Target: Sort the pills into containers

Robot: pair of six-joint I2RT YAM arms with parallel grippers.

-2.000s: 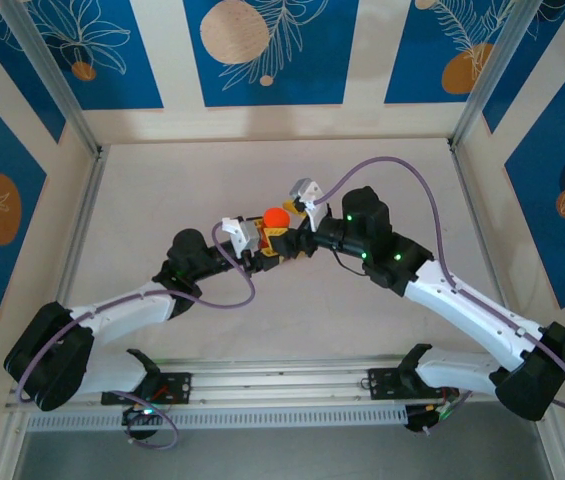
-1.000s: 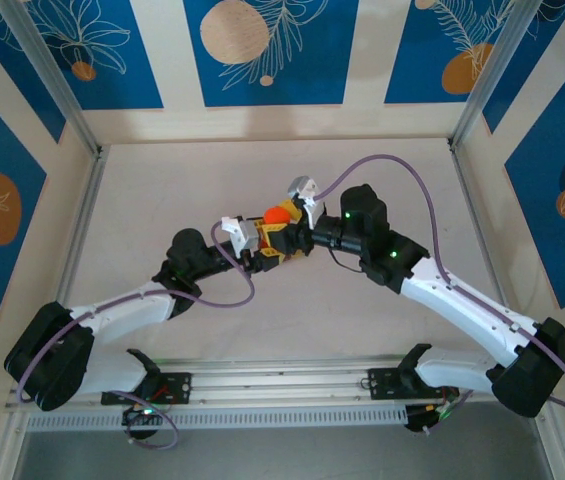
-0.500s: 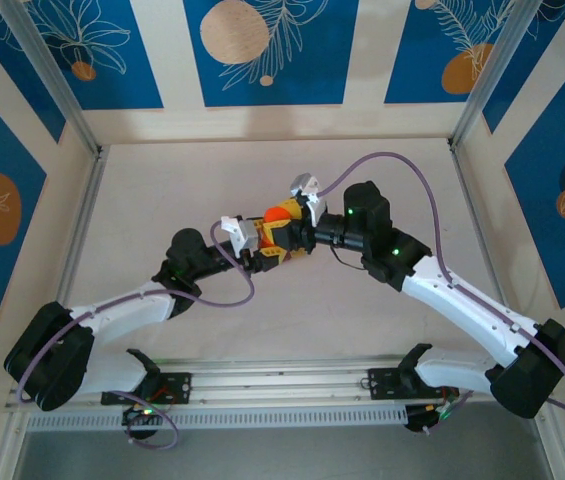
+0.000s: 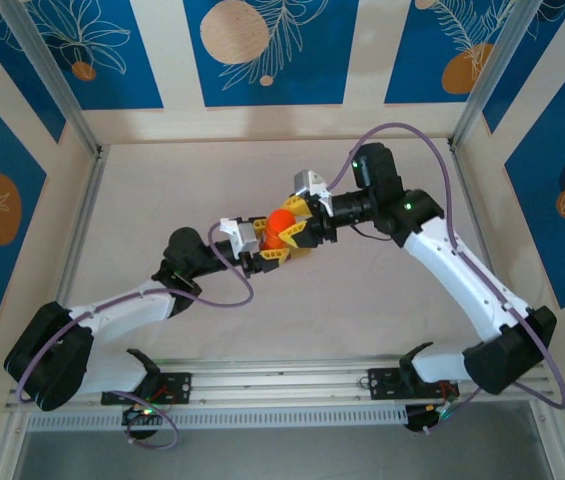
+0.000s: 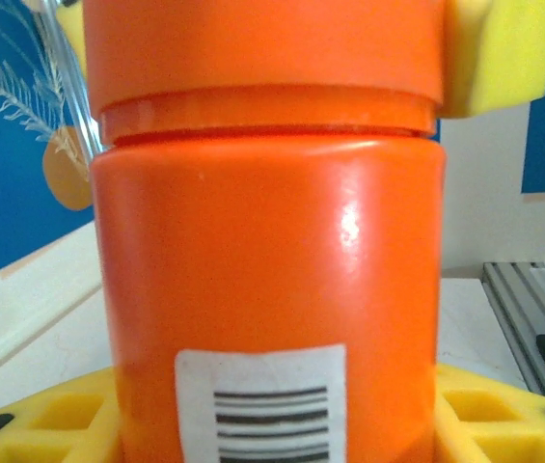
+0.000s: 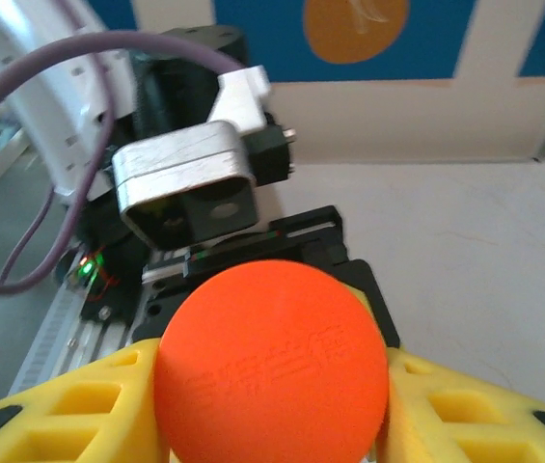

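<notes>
An orange pill bottle (image 5: 267,241) with a barcode label stands upright above the table's middle. My left gripper (image 4: 265,250) is shut on its body, with yellow fingers (image 5: 60,415) at both sides of its base. The bottle's round orange cap (image 6: 272,362) faces the right wrist camera. My right gripper (image 4: 297,228) is shut on that cap (image 4: 280,221), its yellow fingers (image 6: 69,405) pressed against both sides. The pills are hidden and the containers are out of view.
Both arms meet over the pale tabletop (image 4: 162,190). Aluminium rails (image 4: 72,230) run along the left and right edges, with blue patterned walls behind them. The left wrist's camera housing (image 6: 185,183) sits just beyond the cap.
My right arm has lifted and swung toward the back, and its gripper has closed round the bottle's cap. The left arm and the bottle have stayed put.
</notes>
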